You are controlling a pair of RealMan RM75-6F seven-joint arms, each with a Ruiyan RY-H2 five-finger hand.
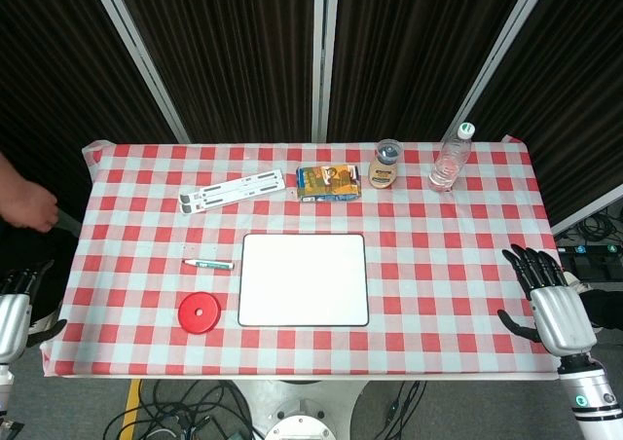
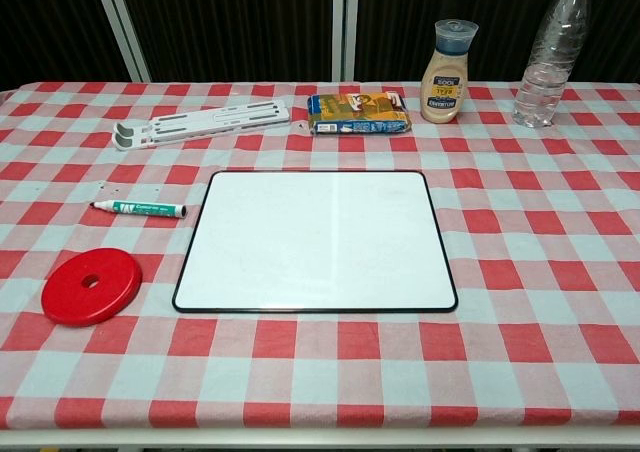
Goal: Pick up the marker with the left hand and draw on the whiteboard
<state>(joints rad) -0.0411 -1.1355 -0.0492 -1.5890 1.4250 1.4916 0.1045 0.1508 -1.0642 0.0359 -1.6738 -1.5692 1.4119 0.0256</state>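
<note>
Head cam looks steeply down from above the near edge, wide enough for the whole table (image 1: 458, 294) plus dark curtains behind. Chest cam sits low at the near edge, facing fwd, closer in. The 2 views share the whiteboard (image 1: 303, 279) and tabletop.

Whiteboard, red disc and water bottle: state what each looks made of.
Whiteboard: smooth glossy white panel with a thin dark rim, faint glare; probably coated board.
Red disc: likely moulded plastic, uniform opaque red with a slight sheen.
Water bottle: clear ribbed plastic, see-through, with a white cap.
</note>
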